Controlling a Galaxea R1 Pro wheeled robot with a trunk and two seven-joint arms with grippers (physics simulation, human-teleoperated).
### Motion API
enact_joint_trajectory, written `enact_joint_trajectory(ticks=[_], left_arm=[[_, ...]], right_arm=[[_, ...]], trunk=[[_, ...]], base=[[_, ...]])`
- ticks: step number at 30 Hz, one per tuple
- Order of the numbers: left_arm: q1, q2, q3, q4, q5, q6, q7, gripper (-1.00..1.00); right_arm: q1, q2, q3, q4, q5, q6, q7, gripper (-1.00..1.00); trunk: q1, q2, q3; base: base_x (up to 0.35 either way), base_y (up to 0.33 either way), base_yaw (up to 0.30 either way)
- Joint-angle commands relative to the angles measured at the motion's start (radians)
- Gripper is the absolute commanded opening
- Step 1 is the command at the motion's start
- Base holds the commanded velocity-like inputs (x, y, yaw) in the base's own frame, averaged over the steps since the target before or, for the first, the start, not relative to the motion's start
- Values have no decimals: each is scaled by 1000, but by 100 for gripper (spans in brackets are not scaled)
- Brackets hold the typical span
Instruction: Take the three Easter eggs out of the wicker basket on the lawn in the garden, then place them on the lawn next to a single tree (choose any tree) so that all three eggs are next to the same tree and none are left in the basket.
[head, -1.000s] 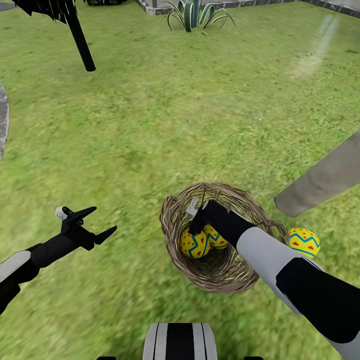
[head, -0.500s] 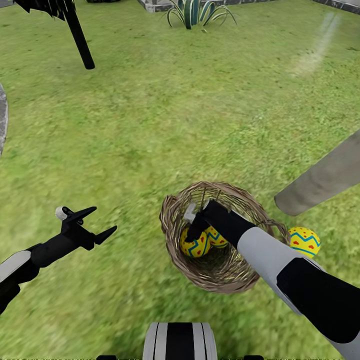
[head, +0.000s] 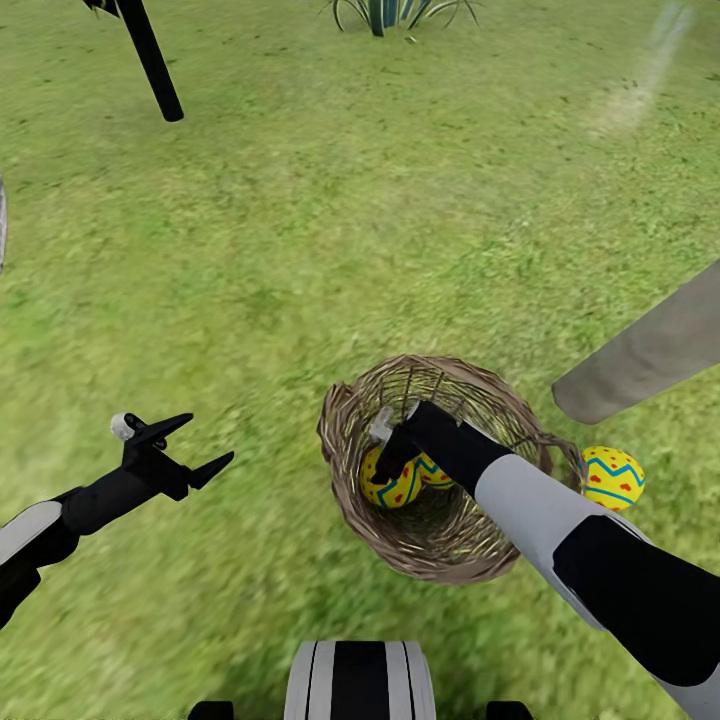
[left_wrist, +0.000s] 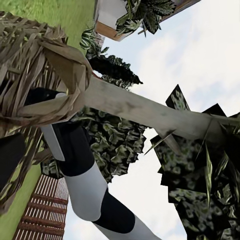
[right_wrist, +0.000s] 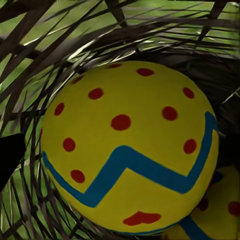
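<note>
Risk: slip of the near egg (head: 393, 482) against its neighbour (head: 432, 472) or the weave of the wicker basket (head: 350, 420), caused by an off-centre pinch. Right gripper (head: 385, 452) inside basket, over that egg; jaw state cannot be told. Left gripper (head: 190, 445) spread, empty, well left. Third egg (head: 612, 478) on lawn (head: 400, 220) beside tree (head: 650, 350). Long axis of near egg unclear.
</note>
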Motion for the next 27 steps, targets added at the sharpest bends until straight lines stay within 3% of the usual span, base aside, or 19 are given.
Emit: enact_joint_trajectory(ticks=[1, 9, 12, 22, 27], left_arm=[[-1, 1, -3, 1, 3, 2, -5, 100], [-1, 0, -3, 23, 2, 2, -5, 100], [-1, -2, -3, 29, 3, 3, -6, 100], [-1, -5, -3, 32, 3, 3, -5, 100], [-1, -5, -3, 32, 3, 3, -6, 100]], right_arm=[[0, 0, 1, -1, 10, 3, -2, 100], [0, 5, 2, 3, 7, 11, -94, 100], [0, 6, 2, 3, 7, 12, -95, 100], [0, 11, 1, 3, 7, 9, -86, 100], [0, 11, 0, 3, 7, 9, -85, 100]], trunk=[[0, 0, -1], [1, -1, -12], [3, -2, -24], [3, -2, -24], [4, -2, -35]], base=[[0, 0, 0], [0, 0, 0], [0, 0, 0], [0, 0, 0], [0, 0, 0]])
